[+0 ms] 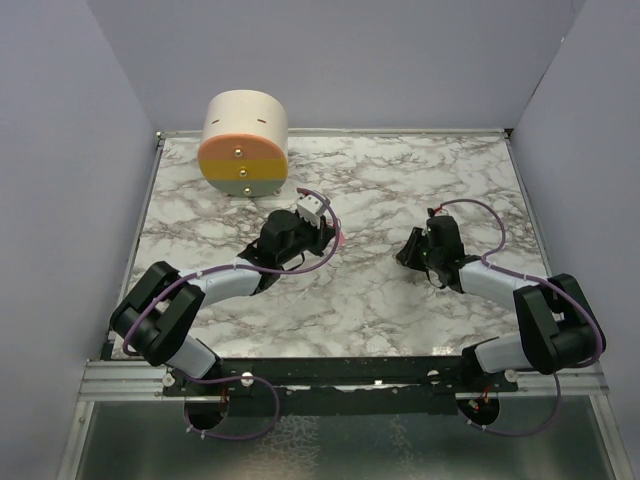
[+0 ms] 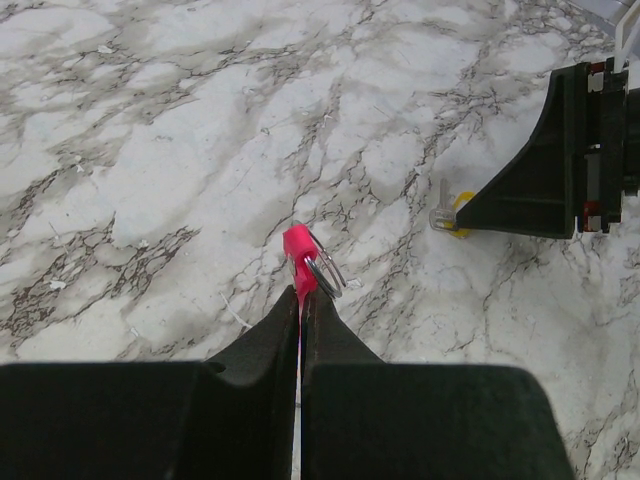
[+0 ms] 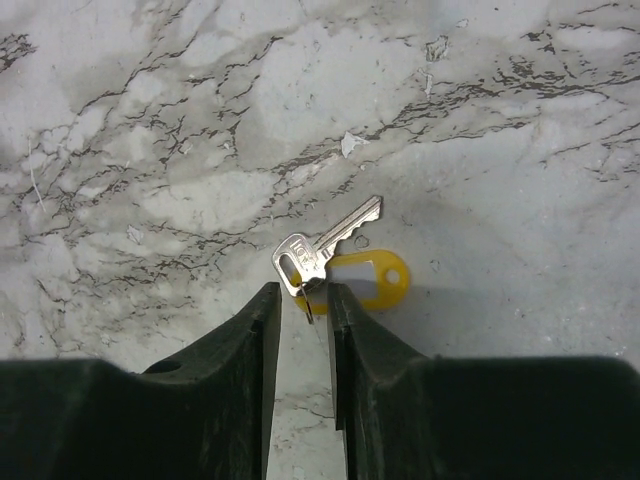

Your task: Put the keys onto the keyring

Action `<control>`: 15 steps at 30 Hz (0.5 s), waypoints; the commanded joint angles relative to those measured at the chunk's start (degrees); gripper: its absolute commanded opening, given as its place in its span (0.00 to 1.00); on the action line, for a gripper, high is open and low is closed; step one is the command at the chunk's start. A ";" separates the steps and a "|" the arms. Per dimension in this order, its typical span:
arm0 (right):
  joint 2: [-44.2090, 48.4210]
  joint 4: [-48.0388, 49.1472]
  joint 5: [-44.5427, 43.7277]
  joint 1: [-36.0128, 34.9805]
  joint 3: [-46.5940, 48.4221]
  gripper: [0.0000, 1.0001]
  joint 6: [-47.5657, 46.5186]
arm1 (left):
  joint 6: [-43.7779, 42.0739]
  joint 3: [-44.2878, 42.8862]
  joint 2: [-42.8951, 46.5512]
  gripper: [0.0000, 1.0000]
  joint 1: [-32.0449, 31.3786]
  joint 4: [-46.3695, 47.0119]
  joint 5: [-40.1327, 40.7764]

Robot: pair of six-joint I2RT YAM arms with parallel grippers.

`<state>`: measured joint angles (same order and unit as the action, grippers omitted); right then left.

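Note:
The keys are a silver key (image 3: 328,245) with a flat yellow tag (image 3: 378,279), lying on the marble just ahead of my right gripper (image 3: 303,292). Its jaws stand a little apart, with the key's small wire loop between the tips. My left gripper (image 2: 302,296) is shut on the keyring, a pink strap (image 2: 297,248) whose metal ring (image 2: 326,271) sticks out beyond the tips. In the top view the left gripper (image 1: 333,234) holds the pink strap (image 1: 341,241) mid-table, and the right gripper (image 1: 407,253) faces it from the right. The left wrist view also shows the yellow tag (image 2: 459,214) under the right gripper's finger.
A large cream-and-orange cylinder (image 1: 245,143) stands at the back left of the marble table (image 1: 400,180). Grey walls close the table on the left, back and right. Both arms' purple cables loop beside the wrists.

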<state>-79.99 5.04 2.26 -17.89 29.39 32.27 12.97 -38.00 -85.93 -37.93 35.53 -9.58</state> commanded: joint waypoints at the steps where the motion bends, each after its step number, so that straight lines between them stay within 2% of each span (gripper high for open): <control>1: -0.60 2.08 -0.87 0.32 1.41 0.25 -0.87 | -0.17 0.64 0.37 0.00 0.39 2.10 -0.79; 15: -1.39 1.79 0.33 0.31 1.68 0.16 -1.51 | -0.14 0.81 0.35 0.00 0.49 2.12 -0.87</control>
<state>-80.55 5.23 2.31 -17.89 29.54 31.38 12.97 -37.74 -85.93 -37.71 35.53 -9.58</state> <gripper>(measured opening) 0.174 0.018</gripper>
